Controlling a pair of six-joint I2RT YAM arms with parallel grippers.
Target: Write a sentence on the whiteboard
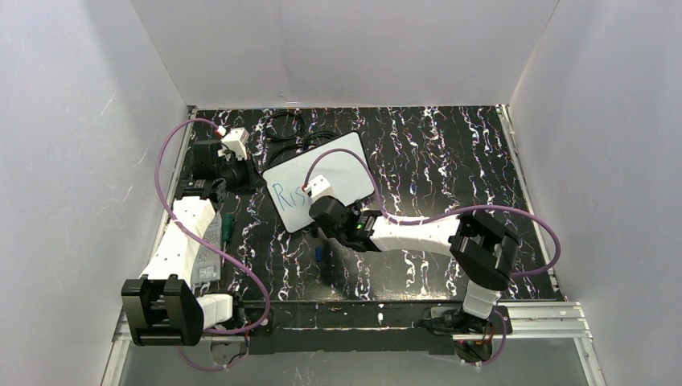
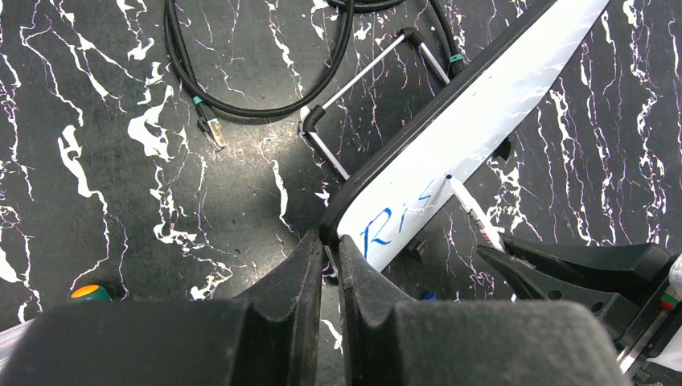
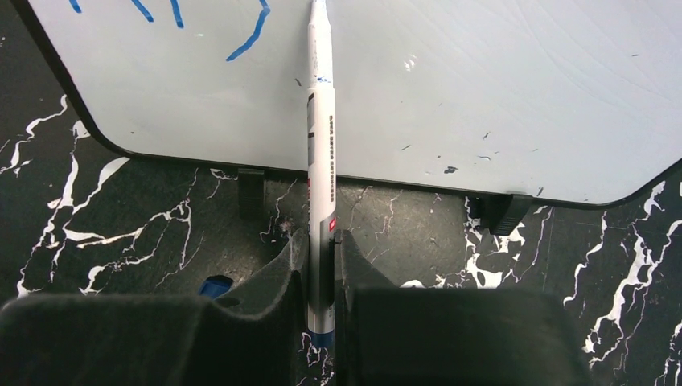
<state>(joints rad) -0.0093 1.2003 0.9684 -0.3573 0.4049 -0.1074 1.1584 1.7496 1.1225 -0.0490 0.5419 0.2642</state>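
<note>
Top view looks steeply down from behind the arm bases (image 1: 322, 322), far off. Both wrist views are close on the small white dark-edged whiteboard (image 1: 346, 173): left faces 3 o'clock, right faces 12.

Blue handwritten lettering (image 1: 284, 195) on the whiteboard (image 1: 342, 165) reads "Ris" in the top view, toward the board's 8 o'clock corner. The left wrist view shows the same letters slanted (the third is hard to make out there). In the right wrist view only the ends of blue strokes show, at 11 o'clock. Fine dark print runs along the barrel of the marker (image 3: 322, 161), too small to read.
</note>
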